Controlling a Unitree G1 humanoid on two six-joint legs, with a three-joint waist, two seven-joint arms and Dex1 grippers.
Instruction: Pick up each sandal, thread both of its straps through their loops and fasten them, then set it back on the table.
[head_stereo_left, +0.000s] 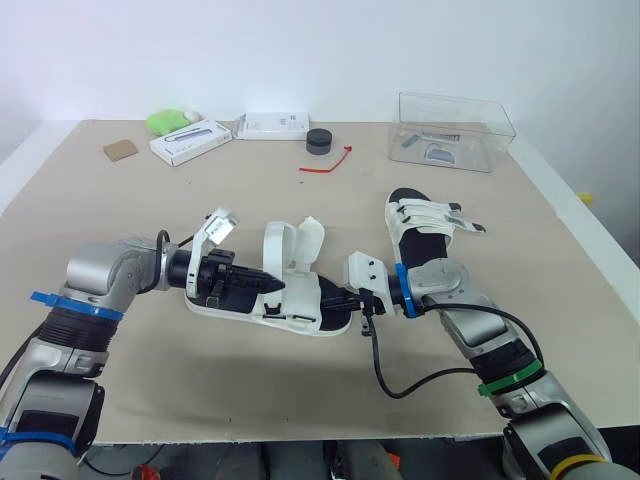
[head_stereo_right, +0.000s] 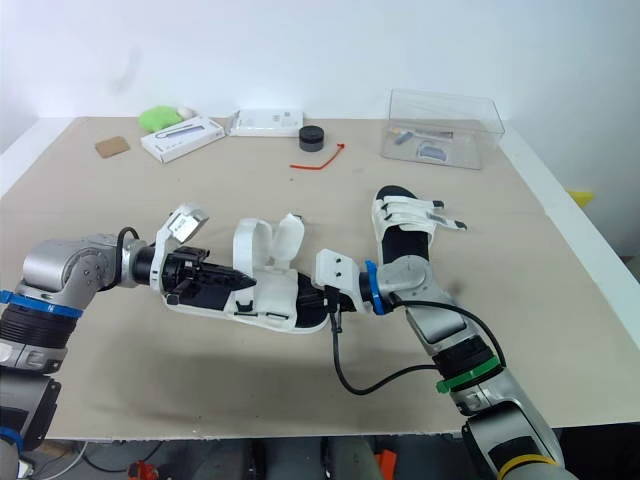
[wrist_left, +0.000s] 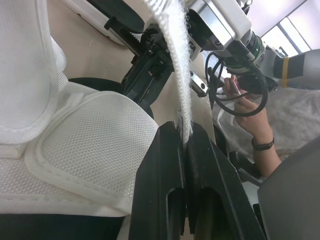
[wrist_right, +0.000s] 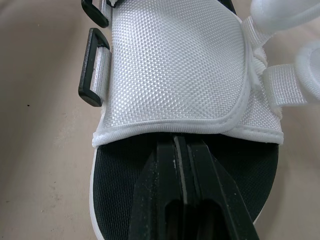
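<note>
One white sandal with a black insole (head_stereo_left: 300, 303) lies in the middle of the table (head_stereo_left: 200, 380) between my two grippers. Its two straps (head_stereo_left: 292, 243) stand up, unfastened. My left gripper (head_stereo_left: 273, 286) reaches in from the left and is shut on a white strap (wrist_left: 181, 75) of this sandal. The right gripper (head_stereo_left: 337, 300) comes in from the right, fingers shut, tips on the black insole (wrist_right: 120, 165) under the edge of the white upper (wrist_right: 175, 65). Black loops (wrist_right: 92, 70) show on the sandal's side. A second sandal (head_stereo_left: 425, 225) lies to the right with its straps across it.
At the back stand a clear plastic box (head_stereo_left: 455, 130), a black round object (head_stereo_left: 319, 141), a red tie (head_stereo_left: 327, 163), two white boxes (head_stereo_left: 190, 140), a green object (head_stereo_left: 165, 122) and a brown card (head_stereo_left: 120, 150). A person's hand (wrist_left: 250, 107) shows beyond the table.
</note>
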